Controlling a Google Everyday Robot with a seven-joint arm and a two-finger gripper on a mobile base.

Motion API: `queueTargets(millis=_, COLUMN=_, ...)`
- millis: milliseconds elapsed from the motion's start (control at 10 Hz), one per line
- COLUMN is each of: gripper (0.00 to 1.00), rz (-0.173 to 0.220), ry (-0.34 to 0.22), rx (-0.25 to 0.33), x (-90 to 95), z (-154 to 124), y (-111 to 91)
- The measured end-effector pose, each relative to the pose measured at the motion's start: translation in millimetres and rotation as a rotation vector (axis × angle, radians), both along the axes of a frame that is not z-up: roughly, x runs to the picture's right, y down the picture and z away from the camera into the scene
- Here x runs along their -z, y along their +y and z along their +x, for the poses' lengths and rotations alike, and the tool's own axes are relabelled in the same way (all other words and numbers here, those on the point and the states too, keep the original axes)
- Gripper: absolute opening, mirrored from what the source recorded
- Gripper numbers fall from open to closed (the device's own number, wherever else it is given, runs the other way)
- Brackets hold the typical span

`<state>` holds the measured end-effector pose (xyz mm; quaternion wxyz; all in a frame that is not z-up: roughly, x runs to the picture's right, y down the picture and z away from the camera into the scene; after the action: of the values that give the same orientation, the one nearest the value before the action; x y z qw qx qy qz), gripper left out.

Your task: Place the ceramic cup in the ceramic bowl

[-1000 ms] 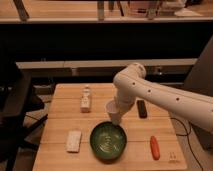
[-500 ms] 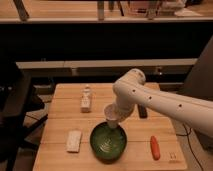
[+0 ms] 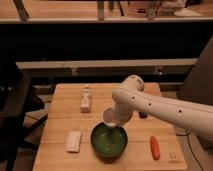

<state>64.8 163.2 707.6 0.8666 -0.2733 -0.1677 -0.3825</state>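
Note:
The ceramic bowl, dark green with pale rings inside, sits on the wooden table near its front edge. The white ceramic cup hangs tilted just above the bowl's back rim, its mouth turned toward the camera. My gripper is at the end of the white arm that reaches in from the right, and it is shut on the cup. The cup and the wrist hide most of the fingers.
A small clear bottle with a white label stands at the back left of the table. A pale rectangular block lies left of the bowl. An orange-red elongated object lies to its right. A dark object peeks out behind the arm.
The arm has swung forward and down, carrying the cup from behind the bowl to just over its back rim.

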Motion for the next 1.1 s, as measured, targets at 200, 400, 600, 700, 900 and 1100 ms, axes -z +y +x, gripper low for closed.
queueTargets(millis=200, gripper=0.00, rz=0.000, ry=-0.018, rx=0.015, x=0.7, z=-4, y=9)
queueTargets(millis=400, gripper=0.00, rz=0.001, ry=-0.026, rx=0.023, x=0.4, z=-5, y=13)
queueTargets(millis=600, gripper=0.00, rz=-0.001, ry=-0.037, rx=0.022, x=-1.9, z=-8, y=15)
queueTargets(millis=700, gripper=0.00, rz=-0.002, ry=-0.042, rx=0.022, x=-3.4, z=-9, y=17)
queueTargets(millis=900, gripper=0.00, rz=-0.005, ry=-0.049, rx=0.024, x=-5.9, z=-9, y=21)
queueTargets(millis=1100, gripper=0.06, rz=-0.006, ry=-0.052, rx=0.023, x=-6.8, z=-9, y=23)
